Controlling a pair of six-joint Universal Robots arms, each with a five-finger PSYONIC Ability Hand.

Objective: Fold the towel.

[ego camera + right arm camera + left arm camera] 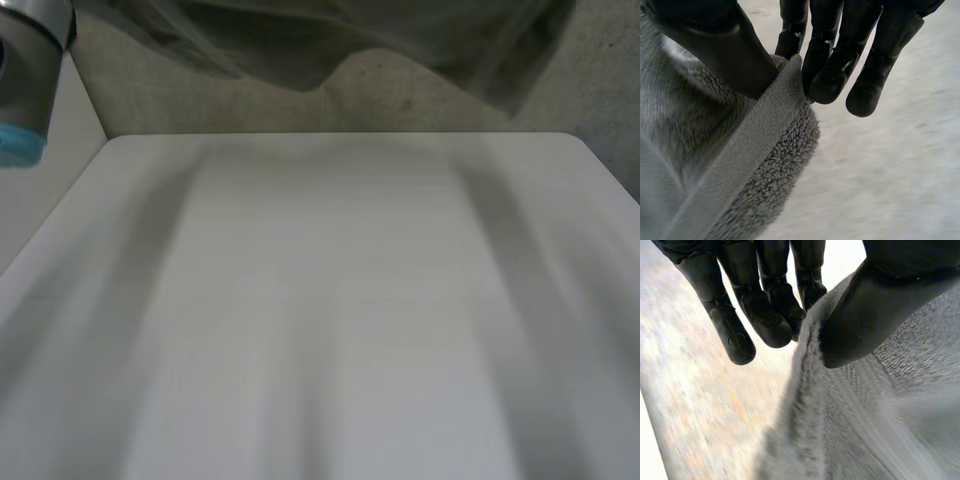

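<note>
Pinching towel [865, 415] edge between thumb and fingers of left hand [765, 315], its hemmed edge likewise in right hand [840, 65], with table [330, 170] top open to the far edge and 2 rounded corners.

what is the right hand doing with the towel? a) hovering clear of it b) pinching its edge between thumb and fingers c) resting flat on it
b: in the right wrist view the right hand has the hemmed edge of the towel pinched between thumb and fingers.
</note>
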